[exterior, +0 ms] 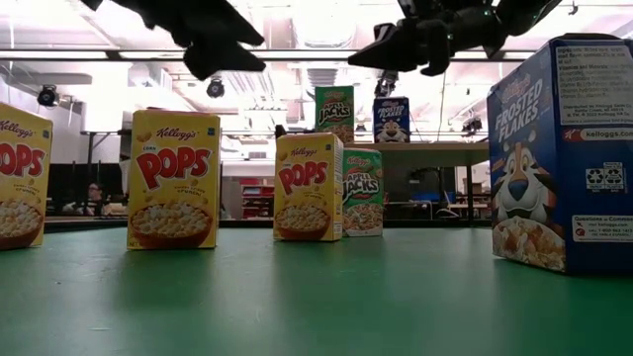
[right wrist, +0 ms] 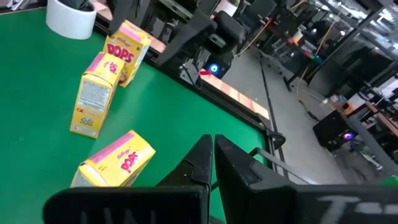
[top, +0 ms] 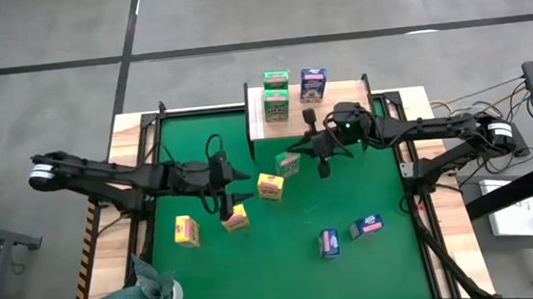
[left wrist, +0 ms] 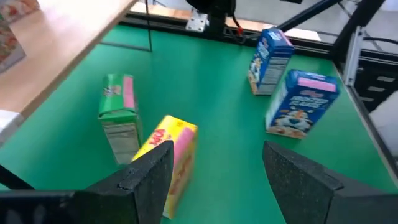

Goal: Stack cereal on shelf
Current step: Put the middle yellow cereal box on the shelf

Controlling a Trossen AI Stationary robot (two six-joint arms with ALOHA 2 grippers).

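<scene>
A: While the green mat covers most of the table, where does the shelf sit?

B: At the mat's far edge, carrying two green boxes and one blue box.

A: And the rest of the cereal?

B: Three yellow boxes toward the left edge, a green box mid-mat, two blue boxes near the front edge.

A: Grippers?

B: Left gripper hovers over the yellow boxes, fingers spread, empty. Right gripper hangs by the green box, fingers pressed together.
</scene>
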